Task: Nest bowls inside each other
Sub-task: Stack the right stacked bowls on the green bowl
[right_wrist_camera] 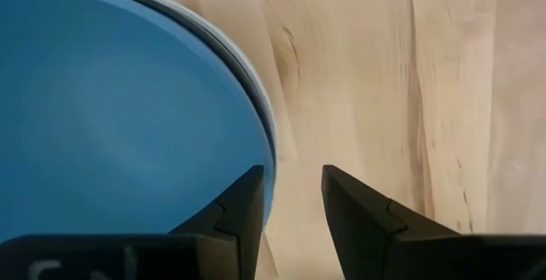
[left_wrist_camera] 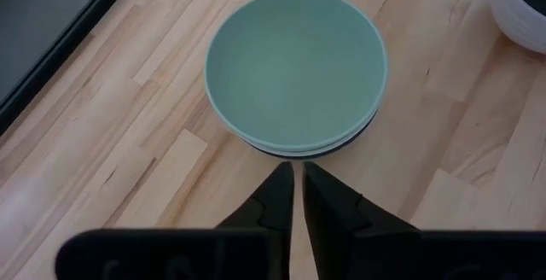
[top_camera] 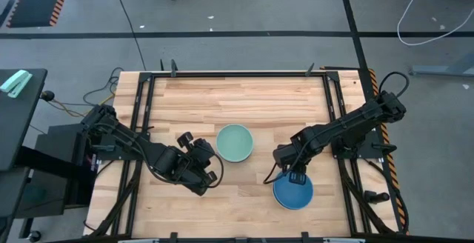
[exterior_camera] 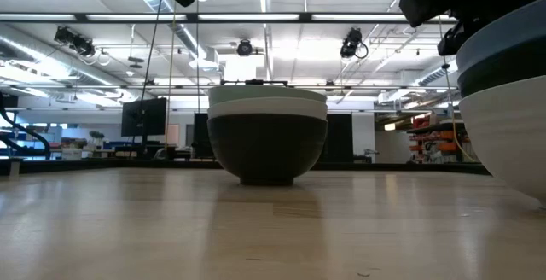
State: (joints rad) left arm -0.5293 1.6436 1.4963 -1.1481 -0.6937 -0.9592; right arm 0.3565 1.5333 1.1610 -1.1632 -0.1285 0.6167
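Two stacks of nested bowls stand on the wooden table. The mid-table stack (top_camera: 235, 142) has the pale mint green bowl (left_wrist_camera: 294, 67) on top, then a white bowl, with a black bowl (exterior_camera: 267, 148) at the bottom. The stack toward the near right (top_camera: 293, 191) has the blue bowl (right_wrist_camera: 111, 101) on top, a black one under it and a white one (exterior_camera: 512, 135) lowest. My left gripper (left_wrist_camera: 298, 186) is shut and sits just left of the mint stack, pointing at it. My right gripper (right_wrist_camera: 290, 182) is open at the blue bowl's rim. My right gripper comes from above at the far edge of the blue bowl. One finger (right_wrist_camera: 243, 203) stands over the rim (right_wrist_camera: 266, 156) and the other stands outside over the table. I cannot tell whether either finger touches the bowl. The stack rests on the table.
Bare wood lies along the far half of the table (top_camera: 237, 98) and between the two stacks. A black frame (top_camera: 148, 87) runs around the tabletop, with cables at both arm bases. The room's floor lies beyond.
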